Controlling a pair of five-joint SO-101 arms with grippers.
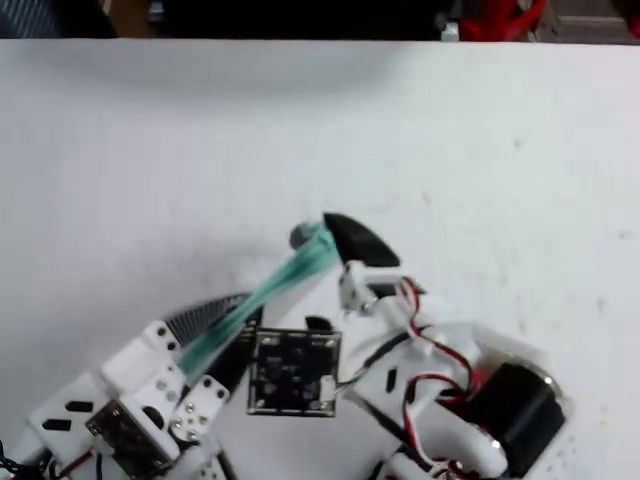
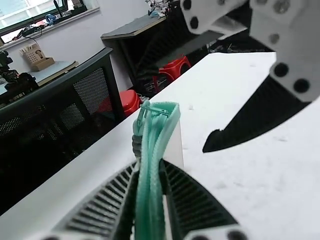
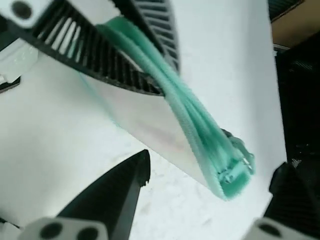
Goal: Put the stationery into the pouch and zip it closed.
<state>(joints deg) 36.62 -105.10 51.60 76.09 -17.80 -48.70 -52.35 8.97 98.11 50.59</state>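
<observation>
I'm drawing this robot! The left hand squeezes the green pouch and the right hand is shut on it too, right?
No: the right hand is open around the green pouch, as the right wrist view shows. The left hand does squeeze it.

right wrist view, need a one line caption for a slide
Left gripper shut on the teal-edged pouch, open right gripper straddling its far end.
</observation>
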